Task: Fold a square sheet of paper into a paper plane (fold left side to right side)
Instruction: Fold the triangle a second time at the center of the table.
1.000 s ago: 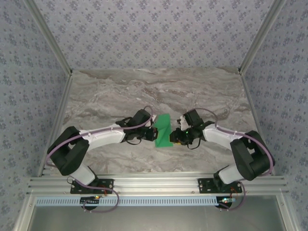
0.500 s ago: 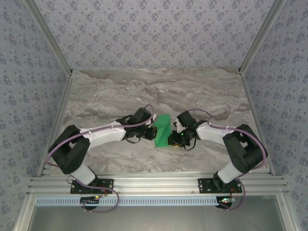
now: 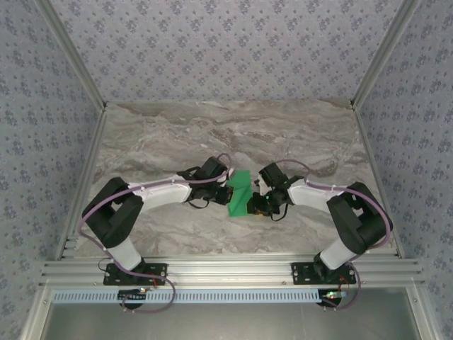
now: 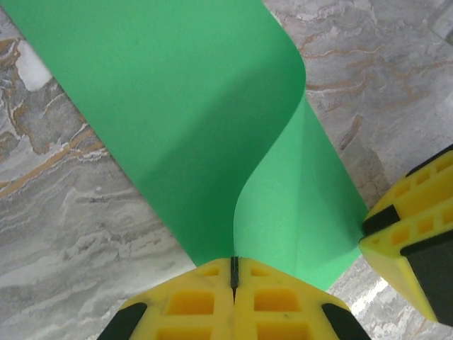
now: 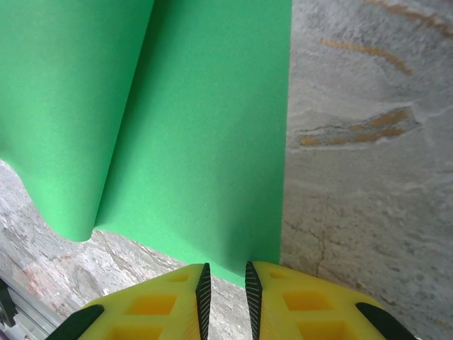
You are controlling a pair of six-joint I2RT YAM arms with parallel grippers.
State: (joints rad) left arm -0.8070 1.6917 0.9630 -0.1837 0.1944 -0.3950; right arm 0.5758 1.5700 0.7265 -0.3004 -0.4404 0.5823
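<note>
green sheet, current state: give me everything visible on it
The green sheet is thin, plain, matte bright green paper, unmarked. It lies on the marble table between the two grippers, partly folded: a lower layer flat on the surface, one flap lifted and curling over in a soft curve, not yet creased. The left gripper is shut on the flap's edge. The right gripper has its fingertips at the flat layer's corner, slightly apart; whether it grips is unclear.
</note>
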